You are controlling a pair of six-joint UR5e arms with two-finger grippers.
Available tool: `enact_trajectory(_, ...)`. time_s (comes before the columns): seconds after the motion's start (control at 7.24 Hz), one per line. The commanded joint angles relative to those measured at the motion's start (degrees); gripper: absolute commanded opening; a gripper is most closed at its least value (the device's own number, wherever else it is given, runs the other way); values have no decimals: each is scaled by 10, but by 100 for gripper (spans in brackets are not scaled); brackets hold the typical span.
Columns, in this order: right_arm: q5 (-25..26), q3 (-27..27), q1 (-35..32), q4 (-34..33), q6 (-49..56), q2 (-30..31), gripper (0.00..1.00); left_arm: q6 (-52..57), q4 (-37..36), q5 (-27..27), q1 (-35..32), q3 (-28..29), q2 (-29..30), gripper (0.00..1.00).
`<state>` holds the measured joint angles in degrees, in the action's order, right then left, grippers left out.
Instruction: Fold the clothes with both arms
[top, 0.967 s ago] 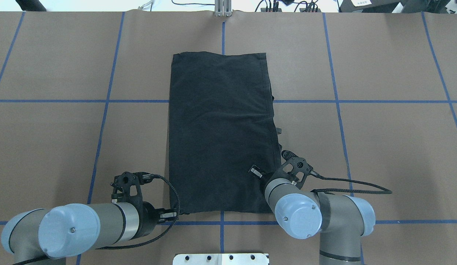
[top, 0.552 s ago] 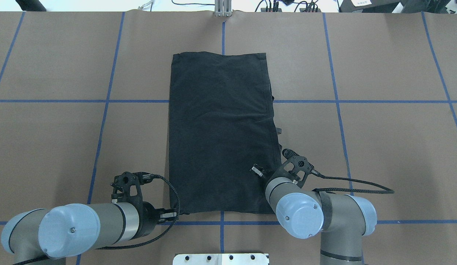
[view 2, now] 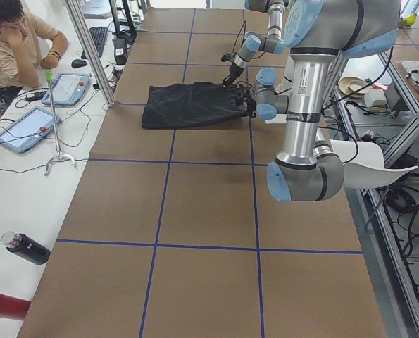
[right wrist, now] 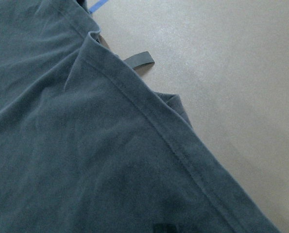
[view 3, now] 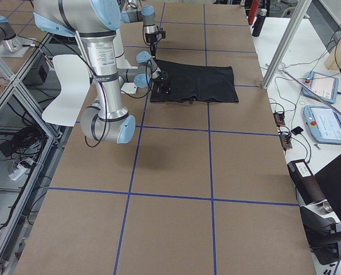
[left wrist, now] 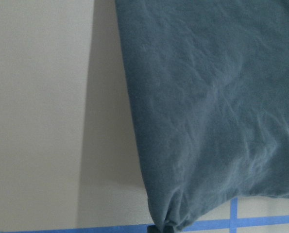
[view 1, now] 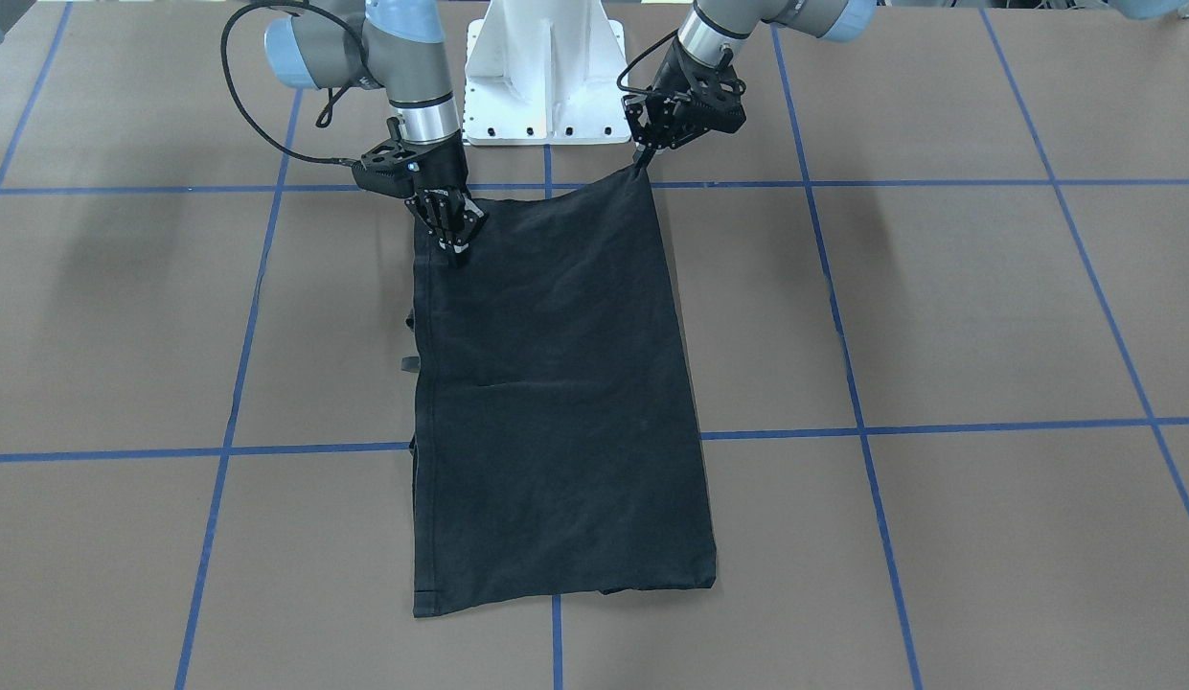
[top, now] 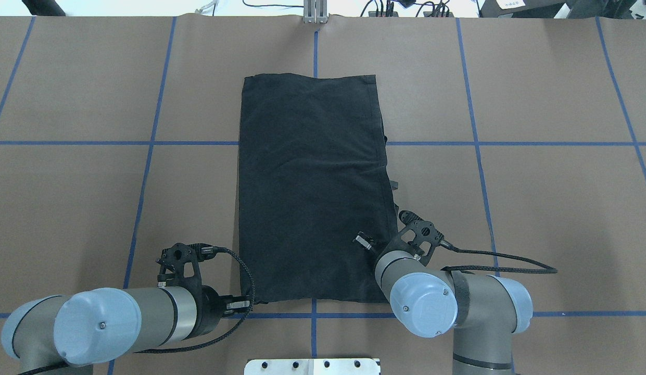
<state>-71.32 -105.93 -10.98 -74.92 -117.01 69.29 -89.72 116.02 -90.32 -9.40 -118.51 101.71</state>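
White metal, the robot's base plate (top: pixel 312 366), sits at the nearest table edge, seen from over the robot's shoulders. Just beyond it, two grey arms with light-blue joint caps reach in low: the left arm (top: pixel 119 320) from the left and the right arm (top: pixel 458 299) from the right.

The left gripper (top: pixel 244 301) is at the near left corner of a black T-shirt (top: pixel 309 182). Its fingers are pinched together on that corner, which is gathered into a small point.

The right gripper (top: pixel 362 241) points down at the cloth just inside the shirt's right edge, a little farther from the robot. Its fingertips are down at the fabric, and they are together.

The T-shirt is folded into a long narrow rectangle showing only plain black. It stretches away from the robot along the middle of the brown table (top: pixel 536 208), across blue tape lines (top: pixel 473 143). A small grey tab (top: pixel 394 183) sticks out beside its right edge. Beyond the far hem, cables (top: pixel 406 8) lie along the table's far end.
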Motion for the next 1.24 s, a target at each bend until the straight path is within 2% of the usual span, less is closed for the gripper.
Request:
enact_trajectory(0.0,-6,1,-30,-5,89,-17,100,6,0,-2,-1,-2,1,100)
enact_trajectory(0.14,-22,-23,-47,-29,120,-18,100,13,1,-3,-4,-10,2,100)
enact_trajectory(0.28,-57,-64,-70,-92,143,-18,100,19,-2,0,-14,-21,1,100)
enact_trajectory(0.41,-87,-91,-97,-115,171,-19,100,20,-4,0,-35,-24,-3,100)
enact_trajectory(0.69,-142,-98,-155,-120,236,-21,100,48,-1,7,-88,-24,2,100)
enact_trajectory(1.1,-147,-97,-181,-119,260,-21,100,123,1,85,-85,-18,19,100)
